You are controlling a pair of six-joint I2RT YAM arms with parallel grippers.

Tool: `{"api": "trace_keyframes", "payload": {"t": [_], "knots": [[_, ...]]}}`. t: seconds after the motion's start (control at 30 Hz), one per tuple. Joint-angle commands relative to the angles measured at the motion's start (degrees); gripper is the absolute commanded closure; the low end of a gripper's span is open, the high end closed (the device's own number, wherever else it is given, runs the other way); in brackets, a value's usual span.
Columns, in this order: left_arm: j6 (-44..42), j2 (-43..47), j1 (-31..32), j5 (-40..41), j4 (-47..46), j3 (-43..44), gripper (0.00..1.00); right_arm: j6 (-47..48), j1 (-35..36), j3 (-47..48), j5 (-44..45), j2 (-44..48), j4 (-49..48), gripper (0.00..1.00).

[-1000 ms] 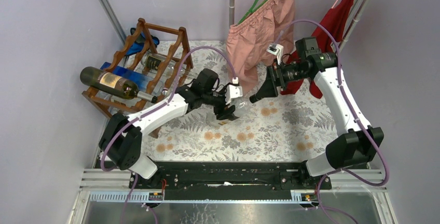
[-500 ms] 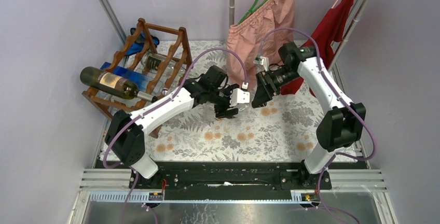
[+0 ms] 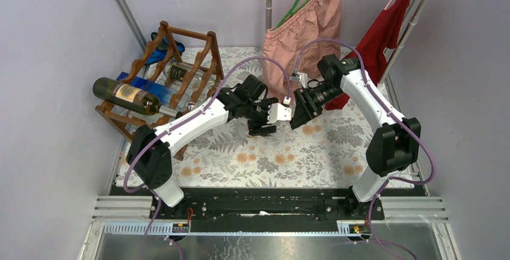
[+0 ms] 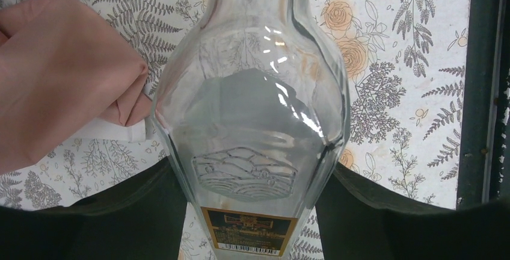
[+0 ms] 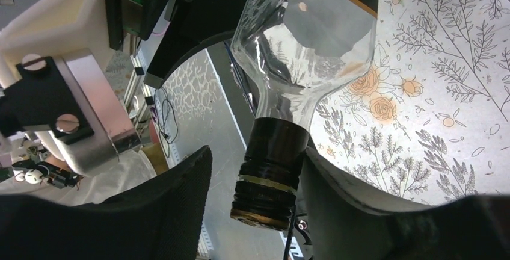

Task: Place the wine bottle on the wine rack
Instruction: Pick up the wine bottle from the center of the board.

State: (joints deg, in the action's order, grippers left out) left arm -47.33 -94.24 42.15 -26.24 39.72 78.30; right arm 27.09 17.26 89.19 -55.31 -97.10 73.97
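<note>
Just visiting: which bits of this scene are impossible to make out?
- Top view: clear bottle barely shows; see-through glass, crowded by left gripper and right gripper.
- Left wrist view: its label is cut by the bottom edge; print too small.
- Right wrist view: bottle's base lies beyond the top edge.
- Top view: lower tiers of the wine rack hidden by its rails and a dark bottle.

Bright, even light fills the top view, and only soft, pale shadows lie on the flowered cloth. In the left wrist view, small white glints shine on the clear wine bottle. The black fingers look dark and a bit blurry.
</note>
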Motion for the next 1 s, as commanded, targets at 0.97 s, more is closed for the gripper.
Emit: {"api": "trace_keyframes", "payload": {"t": [0.97], "knots": [[3.6, -1.1, 1.9, 1.3, -0.3, 7.6, 1.00, -11.9, 1.1, -3.8, 1.1, -0.4, -8.0, 0.49]]}}
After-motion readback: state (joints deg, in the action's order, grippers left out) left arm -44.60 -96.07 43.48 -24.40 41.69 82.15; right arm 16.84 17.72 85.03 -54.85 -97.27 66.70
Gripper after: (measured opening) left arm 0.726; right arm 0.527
